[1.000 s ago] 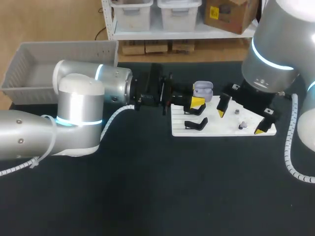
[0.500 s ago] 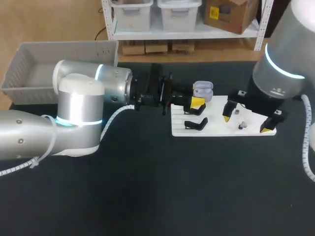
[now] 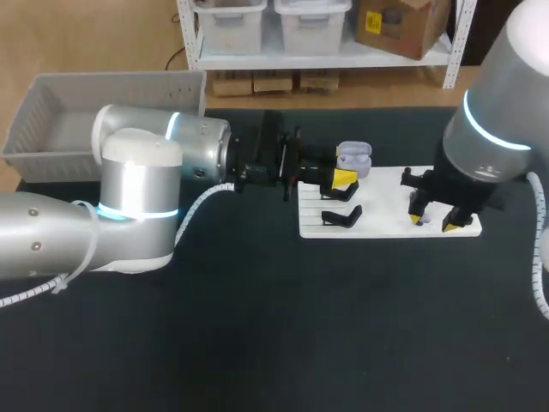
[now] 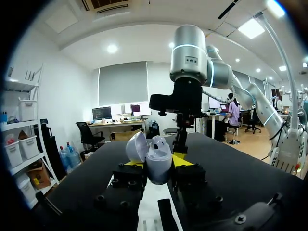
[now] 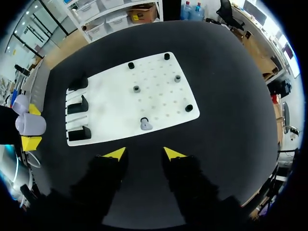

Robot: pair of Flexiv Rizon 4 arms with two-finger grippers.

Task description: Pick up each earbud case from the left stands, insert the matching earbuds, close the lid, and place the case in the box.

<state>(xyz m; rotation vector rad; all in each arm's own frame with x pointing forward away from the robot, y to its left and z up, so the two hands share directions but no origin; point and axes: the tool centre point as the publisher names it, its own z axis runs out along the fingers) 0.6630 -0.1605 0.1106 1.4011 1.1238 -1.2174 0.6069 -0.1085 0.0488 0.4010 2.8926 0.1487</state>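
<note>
Right gripper (image 3: 434,221) has dropped over white board (image 3: 377,225), fingers narrowed but empty; earbud (image 5: 145,126) just ahead, partly hidden in head view. Left gripper (image 3: 343,178) clamps open-lidded case (image 3: 353,159) near board's far-left corner.
</note>
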